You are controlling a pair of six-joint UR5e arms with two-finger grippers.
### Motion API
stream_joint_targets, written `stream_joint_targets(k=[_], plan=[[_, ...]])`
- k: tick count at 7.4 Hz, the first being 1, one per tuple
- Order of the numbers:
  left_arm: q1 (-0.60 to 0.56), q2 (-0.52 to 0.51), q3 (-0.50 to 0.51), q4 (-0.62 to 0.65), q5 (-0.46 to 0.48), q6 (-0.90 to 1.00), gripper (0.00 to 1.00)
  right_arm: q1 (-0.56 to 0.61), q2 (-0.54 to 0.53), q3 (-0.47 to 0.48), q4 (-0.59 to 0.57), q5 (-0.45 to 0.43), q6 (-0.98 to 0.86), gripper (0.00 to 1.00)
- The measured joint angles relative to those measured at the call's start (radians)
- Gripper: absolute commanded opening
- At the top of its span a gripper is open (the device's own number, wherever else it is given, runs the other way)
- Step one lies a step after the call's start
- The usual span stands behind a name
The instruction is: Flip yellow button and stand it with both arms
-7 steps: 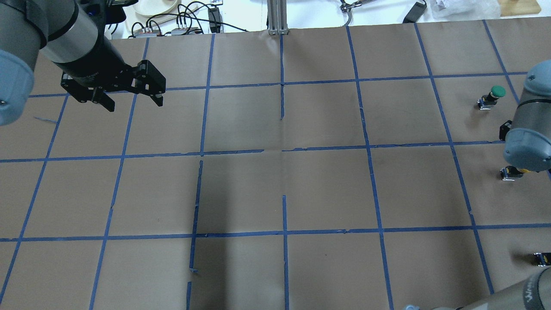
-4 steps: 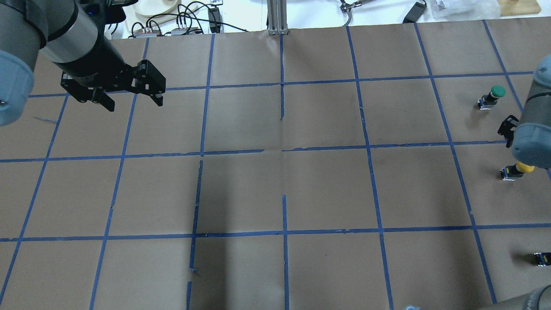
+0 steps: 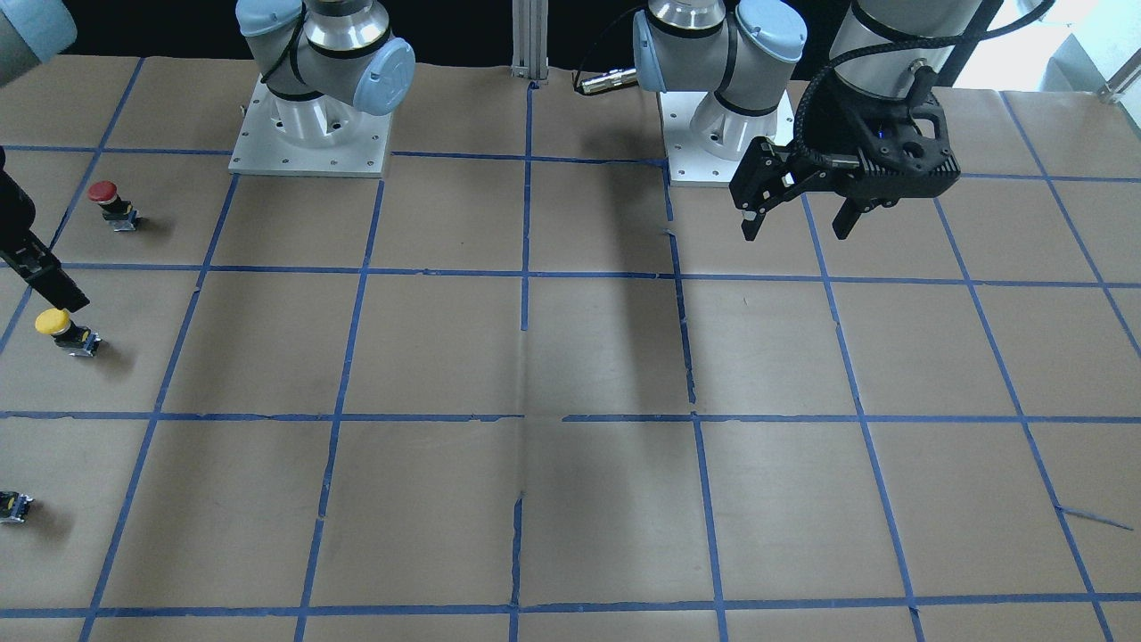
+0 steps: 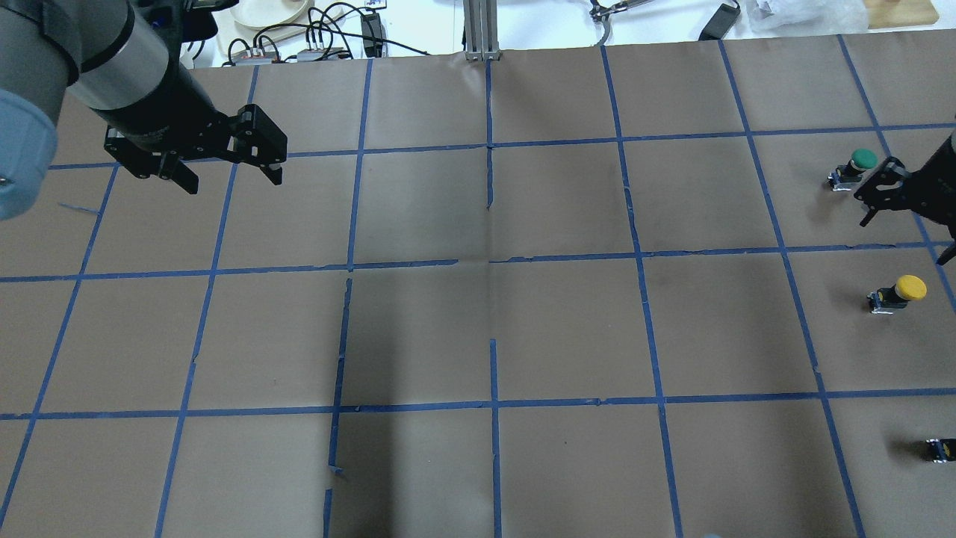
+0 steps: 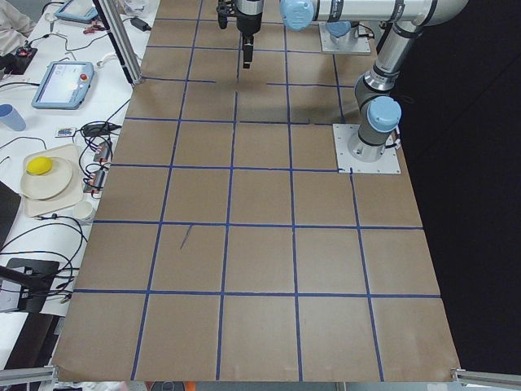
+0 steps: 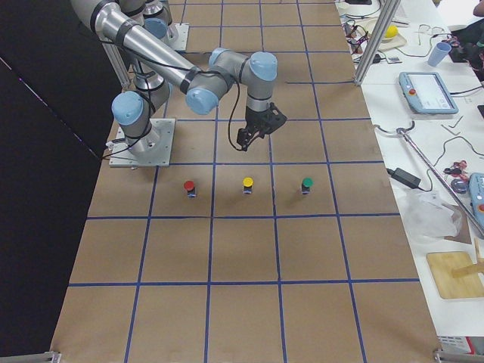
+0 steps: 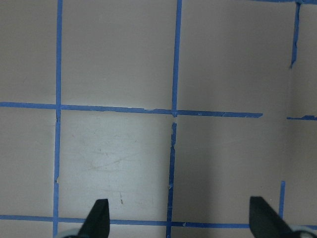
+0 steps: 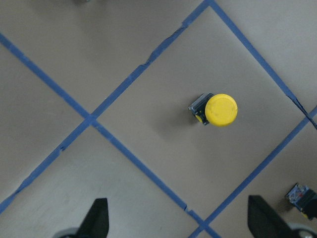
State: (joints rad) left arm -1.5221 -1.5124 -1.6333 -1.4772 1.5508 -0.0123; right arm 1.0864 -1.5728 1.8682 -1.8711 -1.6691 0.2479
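The yellow button (image 4: 900,291) stands cap up on the brown paper near the table's right end. It also shows in the front view (image 3: 59,329), the right side view (image 6: 247,184) and the right wrist view (image 8: 219,110). My right gripper (image 4: 904,240) hangs open and empty above the table, a little beyond the button, between it and the green one. In its wrist view (image 8: 178,223) the button lies ahead of the open fingertips. My left gripper (image 4: 233,181) is open and empty over the far left squares. It also shows in the front view (image 3: 796,234) and its own wrist view (image 7: 178,223).
A green button (image 4: 859,162) stands beyond the yellow one and a red button (image 3: 107,196) stands nearer the robot. All three show in a row in the right side view. Blue tape marks a grid (image 4: 493,261) on the paper. Cables and a plate (image 4: 269,11) lie past the far edge.
My right arm has swung away from over the yellow button, so the button is now fully uncovered and the open right gripper has come into view. My left arm has not moved.
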Motion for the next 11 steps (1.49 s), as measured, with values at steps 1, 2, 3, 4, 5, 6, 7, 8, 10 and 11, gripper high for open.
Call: stream_joint_targets(k=[1,2,3,4,5,6,7,8,10,11], plan=[[-0.001,0.000,0.000,0.000,0.000,0.000,1.00,0.051,-0.026,-0.045,0.103,0.030,-0.013,1.00],[-0.001,0.000,0.000,0.000,0.000,0.000,1.00,0.122,-0.046,-0.095,0.212,0.046,-0.019,1.00],[-0.001,0.000,0.000,0.000,0.000,-0.001,1.00,0.202,-0.064,-0.143,0.323,0.058,-0.020,1.00],[-0.001,0.000,0.000,0.000,0.000,0.000,1.00,0.286,-0.092,-0.177,0.412,0.079,-0.020,1.00],[-0.001,0.000,0.000,0.000,0.000,0.000,1.00,0.358,-0.126,-0.194,0.455,0.116,-0.020,1.00],[-0.001,0.000,0.000,0.000,0.000,0.000,1.00,0.410,-0.161,-0.197,0.475,0.143,-0.021,1.00],[-0.001,0.000,0.000,0.000,0.000,0.000,1.00,0.445,-0.194,-0.192,0.484,0.151,-0.023,1.00],[-0.002,-0.001,0.000,0.000,0.000,-0.001,1.00,0.462,-0.213,-0.181,0.486,0.152,-0.038,1.00],[-0.003,-0.001,0.001,0.000,-0.001,-0.003,1.00,0.462,-0.219,-0.152,0.474,0.150,-0.162,1.00],[-0.004,-0.001,0.001,0.000,-0.001,-0.003,1.00,0.457,-0.219,-0.147,0.470,0.149,-0.200,1.00]])
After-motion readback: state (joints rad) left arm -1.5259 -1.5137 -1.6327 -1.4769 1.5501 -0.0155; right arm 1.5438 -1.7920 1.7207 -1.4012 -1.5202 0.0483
